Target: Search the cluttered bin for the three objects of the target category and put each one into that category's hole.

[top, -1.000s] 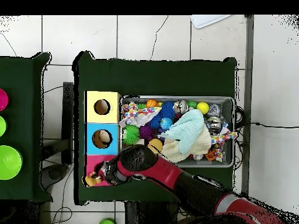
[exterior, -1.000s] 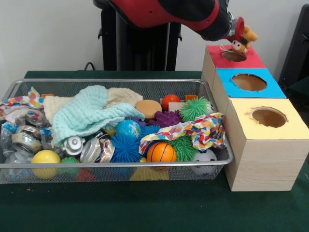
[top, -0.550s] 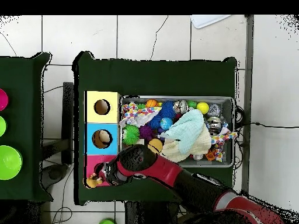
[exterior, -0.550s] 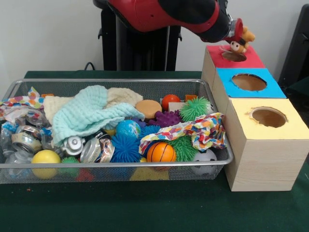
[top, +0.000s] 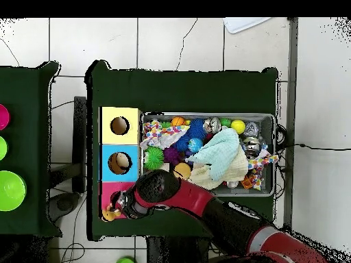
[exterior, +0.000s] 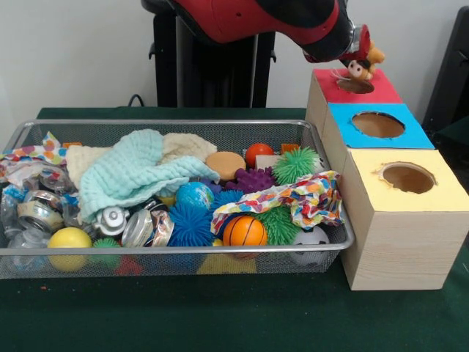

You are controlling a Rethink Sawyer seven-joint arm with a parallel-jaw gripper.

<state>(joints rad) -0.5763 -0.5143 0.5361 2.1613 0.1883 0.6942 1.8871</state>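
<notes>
Gripper (exterior: 359, 59) is clamped on a small plush toy (exterior: 364, 62), which is held just above the red box's hole (exterior: 355, 85), slightly toward its far edge.

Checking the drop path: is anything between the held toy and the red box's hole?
Nothing. In the front view the small toy in the gripper hangs just over the red box's hole, with only bare air between.

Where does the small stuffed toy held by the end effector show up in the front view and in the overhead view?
Front view: the stuffed toy is at upper right, just above the red-topped box.
Overhead view: the toy is at lower left, at the same box's edge nearest the robot.
Shared landmark: the red-topped box, end one of the three-box row.
</notes>
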